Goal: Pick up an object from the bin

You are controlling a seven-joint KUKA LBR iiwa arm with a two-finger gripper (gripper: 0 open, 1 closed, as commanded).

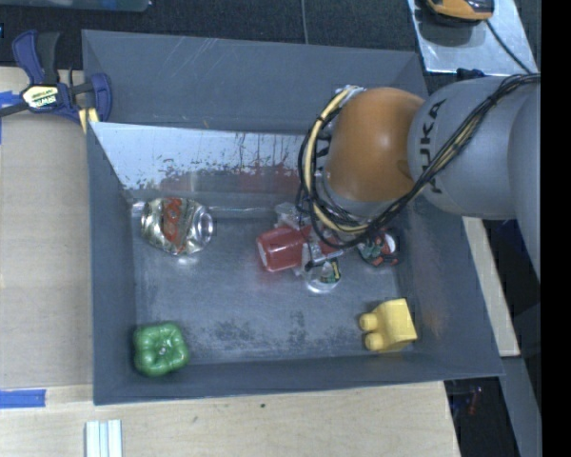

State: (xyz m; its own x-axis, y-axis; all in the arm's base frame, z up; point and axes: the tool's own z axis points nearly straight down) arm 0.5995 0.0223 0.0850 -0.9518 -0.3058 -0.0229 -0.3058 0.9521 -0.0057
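My gripper [316, 258] is low in the middle of the bin, mostly hidden under the arm's orange cover. A red translucent cup-like thing [283, 250] lies right against its left side, touching or nearly touching it. Whether the cup is held cannot be told. A small shiny round piece [321, 278] sits just below the gripper. To its right lies a small red and green thing [380, 248], partly under the cables.
A crushed silver can with red markings [175, 225] lies at the left. A green toy pepper [160, 348] sits in the front left corner, and a yellow block [389, 325] at the front right. The arm covers the bin's right rear.
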